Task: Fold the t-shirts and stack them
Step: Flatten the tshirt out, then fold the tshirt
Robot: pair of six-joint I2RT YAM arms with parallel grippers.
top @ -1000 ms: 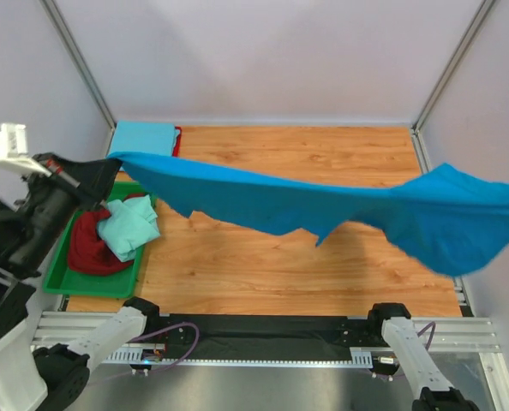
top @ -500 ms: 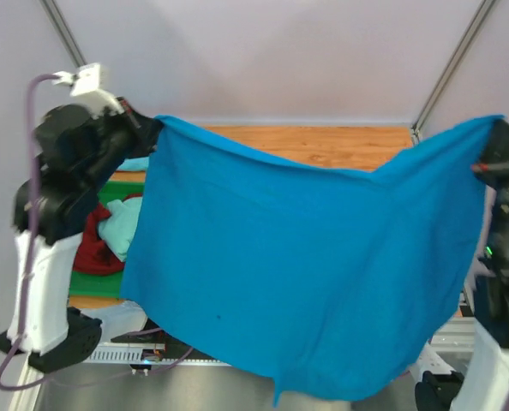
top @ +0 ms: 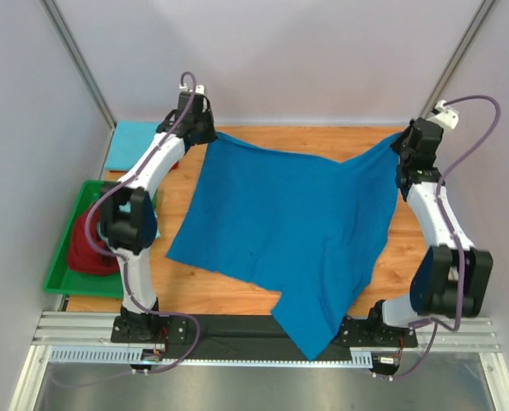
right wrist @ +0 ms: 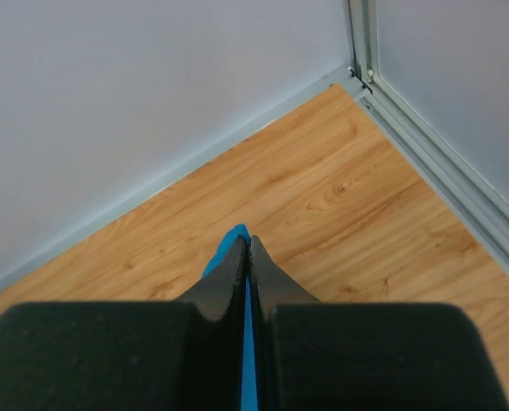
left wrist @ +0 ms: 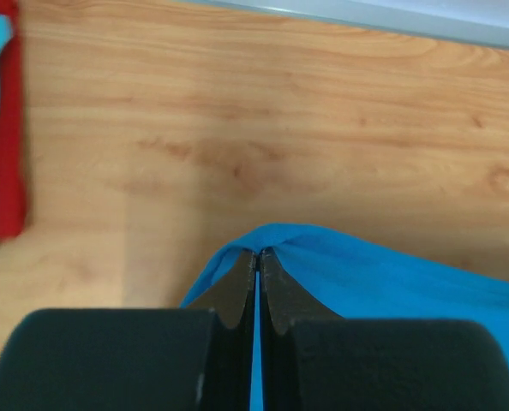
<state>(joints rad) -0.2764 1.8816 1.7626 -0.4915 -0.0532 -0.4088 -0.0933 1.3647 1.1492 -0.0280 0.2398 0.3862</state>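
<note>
At upper left of the overhead view, my left gripper is pinched tight on one corner of the royal blue t-shirt. At upper right, my right gripper is clamped on another. The shirt spreads across mid-frame, its lower tip past the table's near edge. That tip could snag on the rail, or a thin pinch could slip. A green tray sits at left, on the wooden table, with pale walls around.
</note>
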